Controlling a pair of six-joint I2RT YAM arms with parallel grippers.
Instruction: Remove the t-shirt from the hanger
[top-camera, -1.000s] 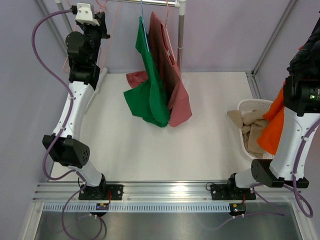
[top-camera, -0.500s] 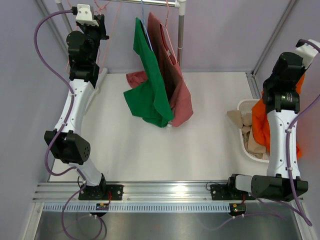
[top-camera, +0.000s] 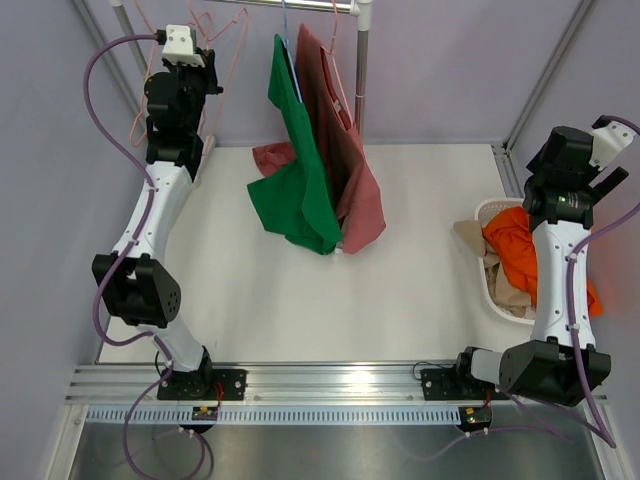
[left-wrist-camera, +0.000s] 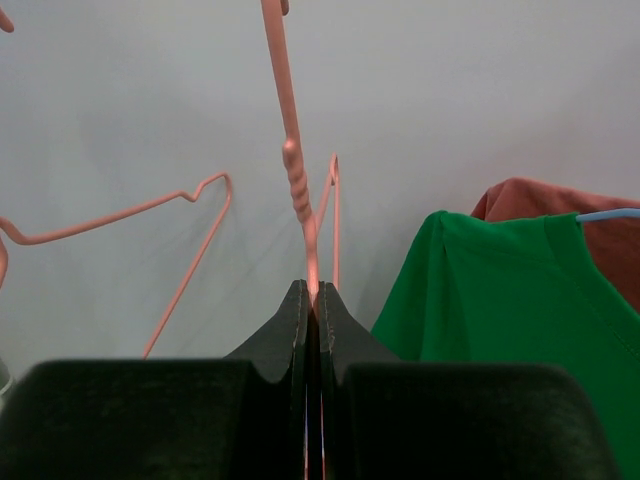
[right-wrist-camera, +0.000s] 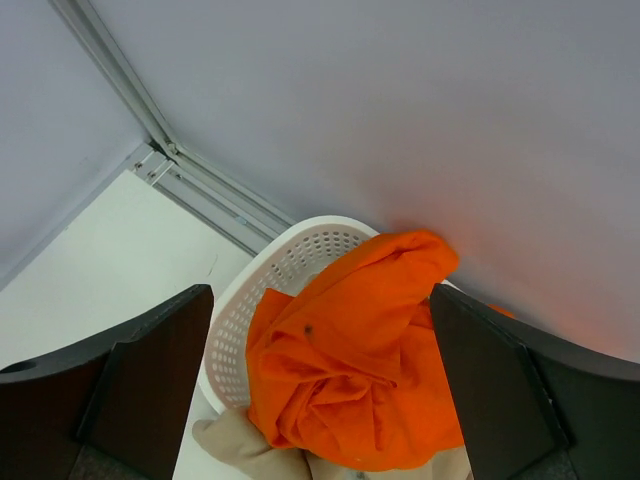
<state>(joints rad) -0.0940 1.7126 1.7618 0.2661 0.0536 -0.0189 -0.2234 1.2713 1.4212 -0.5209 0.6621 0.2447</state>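
The left gripper (left-wrist-camera: 312, 300) was clenched on the thin wire of a bare pink hanger (left-wrist-camera: 296, 180), jaws pressed together with the wire rising straight up between them; a second bare pink hanger (left-wrist-camera: 190, 215) hung just beside it to the left. Whether the held hanger's hook sat on the rail (top-camera: 300, 4) could not be told from these views. The right gripper (right-wrist-camera: 320, 320) was released, its fingers spread wide and holding nothing, poised above the white basket (right-wrist-camera: 290, 262) at the right edge of the table (top-camera: 400, 300). The orange t-shirt (right-wrist-camera: 350, 370) lay crumpled in that basket on top of some beige cloth (top-camera: 497, 262), fully clear of any hanger. To my reading, the removal itself was done: shirt off, shirt dropped, hanger stripped. What seemed left was minor, namely letting go of the empty hanger at the rail and drawing both arms back. A green t-shirt (top-camera: 300, 170) and a dark red one (top-camera: 352, 165) hung from the rail near the middle, their hems trailing onto the table; if those also counted, they were untouched
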